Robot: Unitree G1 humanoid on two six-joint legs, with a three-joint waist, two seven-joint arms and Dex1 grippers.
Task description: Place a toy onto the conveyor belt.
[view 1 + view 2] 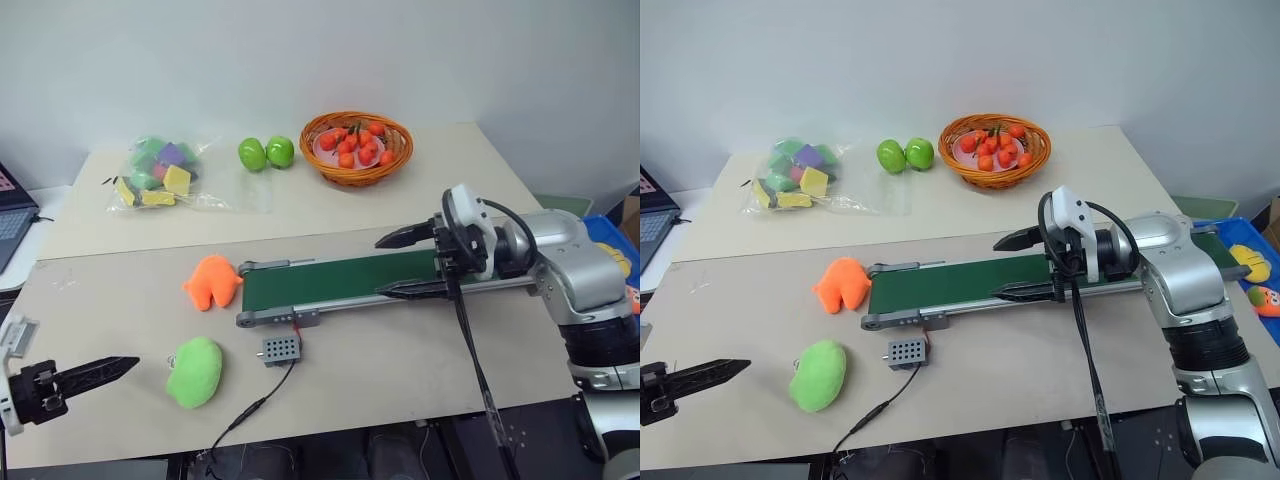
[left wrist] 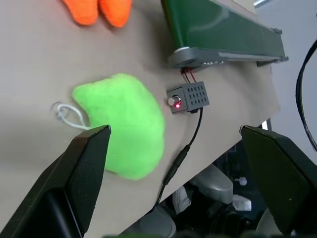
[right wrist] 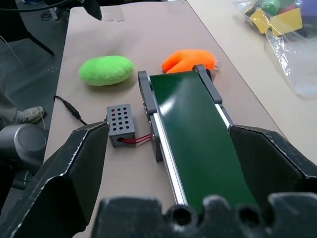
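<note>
left gripper (image 2: 173, 163): fingers spread wide, empty, above the table's near-left part, clear of toy | right gripper (image 1: 408, 263): fingers wide apart, empty, above conveyor belt (image 1: 340, 280), pointing left along it | toy (image 1: 195, 371): on table (image 1: 420, 360) in front of belt's left end, beside control box (image 1: 281, 348), near orange plush (image 1: 212, 282); long axis near-to-far, slight tilt

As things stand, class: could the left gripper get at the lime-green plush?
Probably yes. The left gripper is open, and bare table lies between it and the lime-green plush.
</note>
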